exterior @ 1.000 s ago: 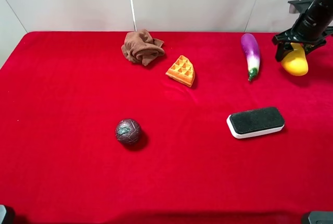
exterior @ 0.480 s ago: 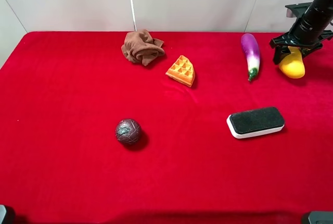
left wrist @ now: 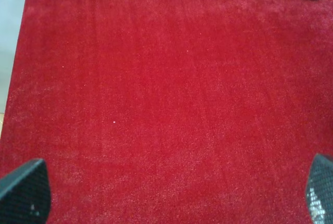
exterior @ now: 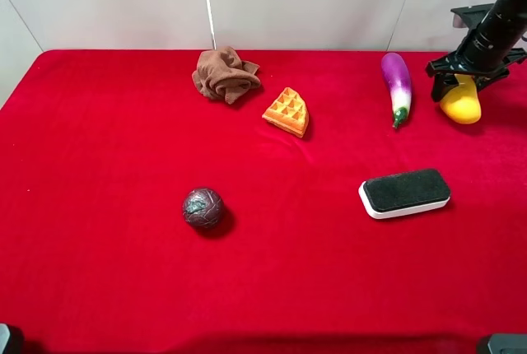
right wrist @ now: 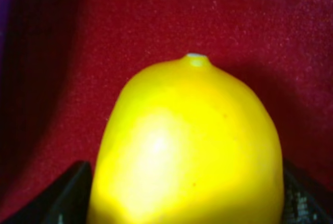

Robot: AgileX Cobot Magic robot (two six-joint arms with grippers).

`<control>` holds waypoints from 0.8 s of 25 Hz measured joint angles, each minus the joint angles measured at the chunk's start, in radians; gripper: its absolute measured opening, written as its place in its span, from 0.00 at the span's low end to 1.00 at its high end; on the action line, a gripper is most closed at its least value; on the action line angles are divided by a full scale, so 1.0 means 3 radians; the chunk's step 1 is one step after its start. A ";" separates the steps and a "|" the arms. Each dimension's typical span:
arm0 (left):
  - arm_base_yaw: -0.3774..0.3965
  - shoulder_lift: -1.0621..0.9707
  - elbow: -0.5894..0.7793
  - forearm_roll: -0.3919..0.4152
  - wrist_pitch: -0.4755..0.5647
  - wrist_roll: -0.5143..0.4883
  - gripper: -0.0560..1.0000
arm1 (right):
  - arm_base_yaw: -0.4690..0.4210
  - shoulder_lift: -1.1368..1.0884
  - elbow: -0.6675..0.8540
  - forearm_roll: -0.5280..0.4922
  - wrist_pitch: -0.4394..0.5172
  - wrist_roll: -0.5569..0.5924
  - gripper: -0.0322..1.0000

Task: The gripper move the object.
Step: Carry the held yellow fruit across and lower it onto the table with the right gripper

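Counted one red tabletop [exterior: 99, 165] and six small things, one of each kind: one yellow mango [exterior: 461, 102], one purple eggplant [exterior: 397, 81], one orange waffle wedge [exterior: 287, 111], one crumpled brown cloth [exterior: 224, 74], one dark mottled ball [exterior: 202, 207], one black-topped eraser [exterior: 405, 193]. Counted two grippers as well: right gripper [exterior: 462, 88], left gripper [left wrist: 171, 200].

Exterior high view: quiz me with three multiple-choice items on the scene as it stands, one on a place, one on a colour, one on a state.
1. In the exterior high view, the eggplant lies on which side of the mango? A left; B right; C in front.
2. The top of the eraser is: A black; B yellow; C purple.
3. The right claw is: A open above the mango; B shut on the mango; C shut and empty.
Key: 1 A, the eggplant sits left of the mango; 2 A, a black pad over a white base; 3 B, the right wrist view shows its fingers against both sides of the mango.
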 joint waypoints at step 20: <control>0.0000 0.0000 0.0000 0.0000 0.0000 0.0000 0.98 | 0.0000 0.0114 0.0012 0.0025 -0.0150 0.0000 0.50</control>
